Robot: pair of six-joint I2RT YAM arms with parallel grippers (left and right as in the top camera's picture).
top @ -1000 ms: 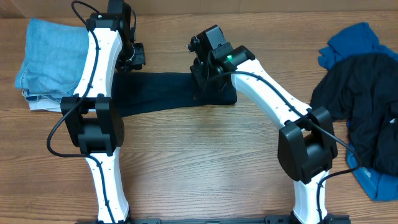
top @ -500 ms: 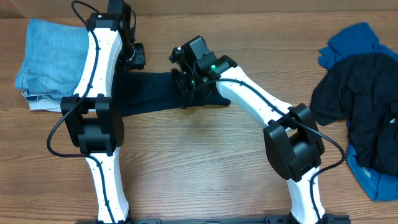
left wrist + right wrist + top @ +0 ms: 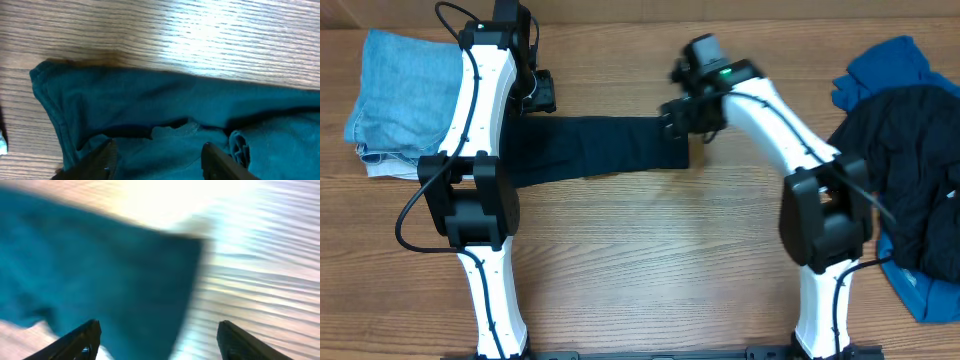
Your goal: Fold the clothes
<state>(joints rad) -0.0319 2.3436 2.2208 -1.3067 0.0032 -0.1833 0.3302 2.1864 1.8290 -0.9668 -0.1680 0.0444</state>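
A dark navy garment (image 3: 600,148) lies folded into a long flat strip across the middle of the table. My left gripper (image 3: 538,96) hovers over its left end. In the left wrist view this gripper (image 3: 160,161) is open, and the creased cloth (image 3: 165,105) lies flat under the parted fingers. My right gripper (image 3: 683,118) is at the strip's right end. In the blurred right wrist view it (image 3: 157,341) is wide open and holds nothing. It straddles the garment's right edge (image 3: 100,270) and bare wood. More clothes lie far right: a black shirt (image 3: 905,160) on a bright blue one (image 3: 885,65).
A stack of pale light-blue folded garments (image 3: 400,90) sits at the far left, beside the left arm. The pile at the right reaches the table's right edge. Both arm bases stand at the near edge. Bare wood (image 3: 650,260) lies between them.
My right gripper has opened, let go of the navy garment and swung left, then back right to its end. My left gripper has opened wider in place.
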